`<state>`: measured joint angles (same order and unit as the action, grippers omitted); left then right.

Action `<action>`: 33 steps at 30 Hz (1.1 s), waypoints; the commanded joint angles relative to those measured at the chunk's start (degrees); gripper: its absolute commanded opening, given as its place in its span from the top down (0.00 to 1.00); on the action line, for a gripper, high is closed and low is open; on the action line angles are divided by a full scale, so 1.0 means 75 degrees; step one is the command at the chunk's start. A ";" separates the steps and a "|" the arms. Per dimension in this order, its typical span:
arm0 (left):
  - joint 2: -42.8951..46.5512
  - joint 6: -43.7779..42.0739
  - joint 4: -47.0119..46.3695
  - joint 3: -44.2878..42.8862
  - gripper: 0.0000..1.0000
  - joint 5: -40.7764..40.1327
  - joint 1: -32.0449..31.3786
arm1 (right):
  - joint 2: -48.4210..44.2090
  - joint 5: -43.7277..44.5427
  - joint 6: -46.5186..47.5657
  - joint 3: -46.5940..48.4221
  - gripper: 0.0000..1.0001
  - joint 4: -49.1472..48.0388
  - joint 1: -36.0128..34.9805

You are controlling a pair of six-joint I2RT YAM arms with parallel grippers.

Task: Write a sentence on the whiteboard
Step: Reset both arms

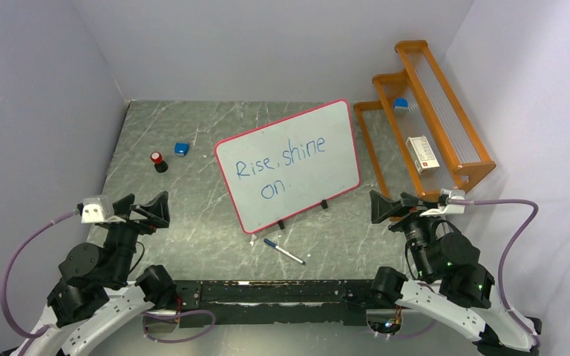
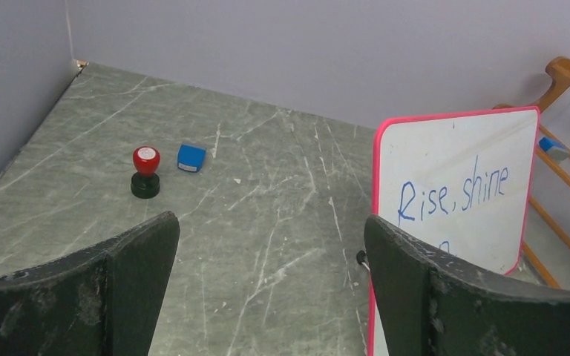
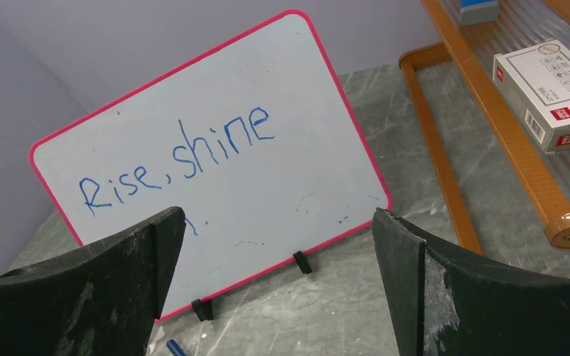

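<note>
The whiteboard (image 1: 319,137), pink-red framed on two black feet, stands tilted at mid-table. The sentence (image 1: 280,167) "Rise, shine on." is on it in blue, in two lines. A blue-capped white marker (image 1: 284,252) lies on the table in front of the board. My left gripper (image 1: 156,210) is open and empty, left of the board. My right gripper (image 1: 384,208) is open and empty, right of it. The left wrist view (image 2: 271,245) shows the board (image 2: 453,144) and the text (image 2: 453,194) on its right. The right wrist view (image 3: 278,252) faces the board (image 3: 297,148), the text (image 3: 178,159) and the marker's blue end (image 3: 172,347).
A red-topped stamp (image 1: 159,161) and a small blue block (image 1: 182,148) sit at the back left. An orange stepped rack (image 1: 453,159) stands at the right wall, holding a white box (image 1: 422,153) and a blue item (image 1: 401,104). Walls close in on three sides.
</note>
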<state>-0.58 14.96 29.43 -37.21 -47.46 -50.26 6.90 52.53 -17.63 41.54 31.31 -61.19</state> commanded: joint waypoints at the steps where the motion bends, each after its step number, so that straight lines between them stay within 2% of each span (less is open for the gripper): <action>1: -0.0050 -0.0224 -0.0167 0.0074 0.03 -0.0177 0.0102 | -0.0056 0.0152 0.0089 -0.0089 0.00 -0.0122 0.0013; 33: -0.0070 -0.0509 -0.0467 0.0227 0.03 0.0017 0.0303 | 0.0090 0.0205 0.0094 -0.0189 0.00 -0.0167 0.0010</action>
<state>-0.62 12.34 27.57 -35.81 -47.57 -48.58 7.77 53.04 -17.26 40.69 30.70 -61.19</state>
